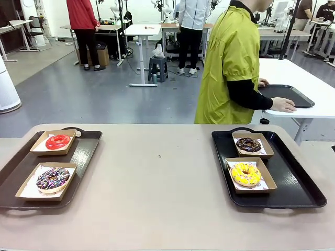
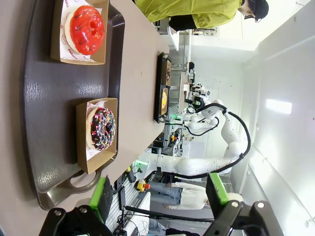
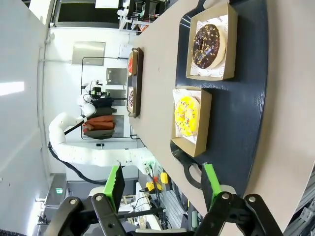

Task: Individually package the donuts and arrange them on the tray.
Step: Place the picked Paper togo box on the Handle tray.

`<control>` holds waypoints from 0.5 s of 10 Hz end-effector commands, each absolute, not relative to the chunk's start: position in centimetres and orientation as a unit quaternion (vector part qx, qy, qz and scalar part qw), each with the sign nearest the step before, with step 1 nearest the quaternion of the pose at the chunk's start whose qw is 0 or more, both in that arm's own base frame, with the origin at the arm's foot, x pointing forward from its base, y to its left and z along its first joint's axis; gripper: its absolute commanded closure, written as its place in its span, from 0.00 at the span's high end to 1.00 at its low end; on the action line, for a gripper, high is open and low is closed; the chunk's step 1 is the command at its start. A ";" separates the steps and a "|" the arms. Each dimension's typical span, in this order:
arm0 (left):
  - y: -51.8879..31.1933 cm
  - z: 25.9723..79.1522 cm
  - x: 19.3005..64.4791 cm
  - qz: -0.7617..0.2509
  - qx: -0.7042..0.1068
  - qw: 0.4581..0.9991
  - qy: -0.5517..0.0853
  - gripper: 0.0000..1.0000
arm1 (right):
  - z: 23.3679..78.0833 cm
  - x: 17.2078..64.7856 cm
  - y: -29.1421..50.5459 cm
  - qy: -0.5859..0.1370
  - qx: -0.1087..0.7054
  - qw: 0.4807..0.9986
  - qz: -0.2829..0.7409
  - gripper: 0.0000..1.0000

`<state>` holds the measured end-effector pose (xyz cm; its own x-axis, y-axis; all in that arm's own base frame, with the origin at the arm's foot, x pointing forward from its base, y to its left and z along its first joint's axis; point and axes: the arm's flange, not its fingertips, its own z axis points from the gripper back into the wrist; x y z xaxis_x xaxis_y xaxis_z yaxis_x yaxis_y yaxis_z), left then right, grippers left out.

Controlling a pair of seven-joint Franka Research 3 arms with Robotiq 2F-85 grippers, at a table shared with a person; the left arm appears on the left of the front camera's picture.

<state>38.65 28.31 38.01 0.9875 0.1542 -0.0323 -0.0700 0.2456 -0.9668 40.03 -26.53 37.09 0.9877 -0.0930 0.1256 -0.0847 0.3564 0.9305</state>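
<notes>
Two dark trays lie on the beige table. On the left tray a red donut and a chocolate donut with pink-white sprinkles each sit in a brown paper box. On the right tray a dark chocolate donut and a yellow sprinkled donut sit in their own boxes. My left gripper hangs open off the near end of the left tray, with the sprinkled chocolate donut and red donut beyond it. My right gripper stands open near the right tray, short of the yellow donut and dark donut.
A person in a yellow-green top stands beyond the table's far edge, turned to a side table, both hands on another black tray. The wide middle of the beige table lies bare between the two trays.
</notes>
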 end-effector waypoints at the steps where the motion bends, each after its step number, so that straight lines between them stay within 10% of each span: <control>1: 28.2 38.2 38.2 0.071 -0.605 0.793 -0.033 1.00 | 37.4 39.5 -26.3 -0.078 0.569 0.819 -0.007 0.82; 5: 28.2 38.2 38.2 0.071 -0.605 0.793 -0.033 1.00 | 37.4 39.5 -26.3 -0.078 0.569 0.819 -0.007 0.82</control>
<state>38.65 28.31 38.01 0.9875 0.1542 -0.0323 -0.0700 0.2456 -0.9668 39.96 -26.60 37.20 0.9872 -0.0949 0.1282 -0.0865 0.3562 0.9304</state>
